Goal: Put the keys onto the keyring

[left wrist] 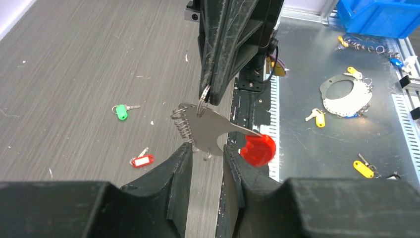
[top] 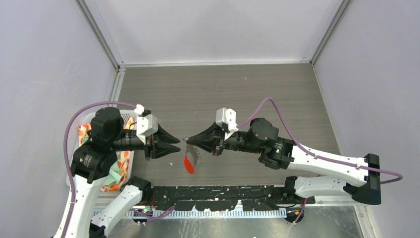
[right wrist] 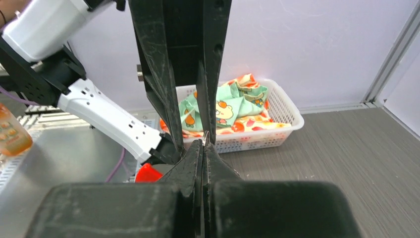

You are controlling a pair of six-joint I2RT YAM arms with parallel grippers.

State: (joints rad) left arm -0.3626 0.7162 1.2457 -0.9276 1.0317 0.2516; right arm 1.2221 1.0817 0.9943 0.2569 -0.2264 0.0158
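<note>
Here, the right gripper (right wrist: 203, 144) was clamped shut on the keyring (left wrist: 208, 126), which hung from its tips. The left gripper (left wrist: 207, 151) stood with jaws apart just short of the keyring. On the table (left wrist: 74, 59), the green key (left wrist: 121, 111) lay at 9 o'clock from the keyring and the red key (left wrist: 142, 159) at 8 o'clock.

The grey keyring (left wrist: 208, 130) with its red strip (left wrist: 257, 149) hangs in the air, while the green-tagged key (left wrist: 120, 111) and red-tagged key (left wrist: 142, 160) lie apart on the table (left wrist: 74, 59).
</note>
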